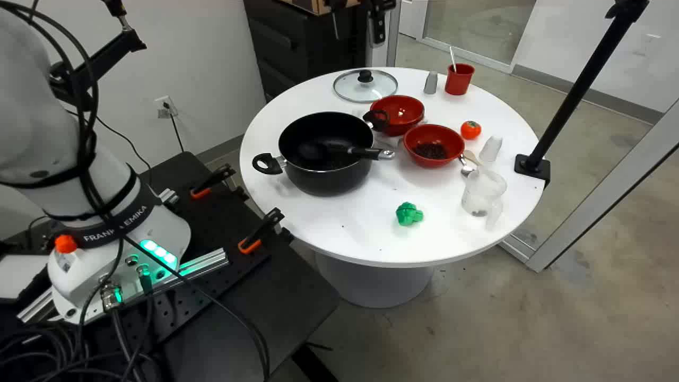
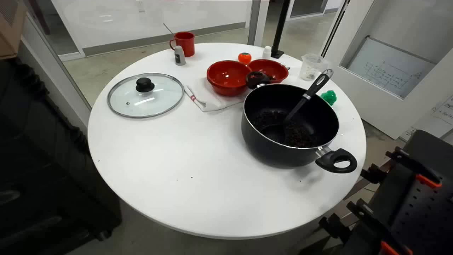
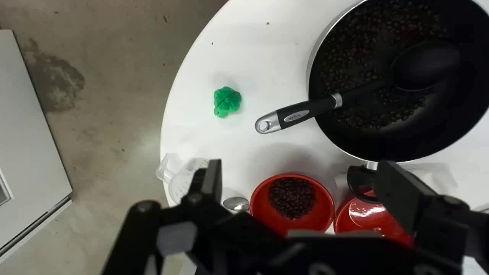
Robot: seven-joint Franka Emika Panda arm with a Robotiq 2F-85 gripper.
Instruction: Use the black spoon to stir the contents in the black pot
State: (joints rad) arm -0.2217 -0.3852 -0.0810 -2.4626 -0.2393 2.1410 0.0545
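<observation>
The black pot [image 1: 339, 180] stands on the white round table with dark beans inside, shown in an exterior view [image 2: 300, 136] and the wrist view [image 3: 351, 49]. The black spoon [image 3: 305, 112] has a silver handle tip. Its bowl lies in the beans and its handle leans over the pot's rim, as also shown in an exterior view [image 2: 307, 95]. My gripper [image 1: 356, 38] is high above the table at the top edge of an exterior view. In the wrist view my gripper [image 3: 300, 170] has its fingers wide apart with nothing between them. The spoon is away from the fingers.
A red bowl with beans [image 1: 433, 135] and another red bowl [image 2: 226, 88] stand beside the pot. A glass lid [image 2: 145, 102], red mug [image 1: 459, 79], clear measuring cup [image 1: 482, 193], green toy vegetable [image 1: 408, 214] and red tomato [image 1: 470, 130] are on the table. A black pole [image 1: 573, 101] rises at its edge.
</observation>
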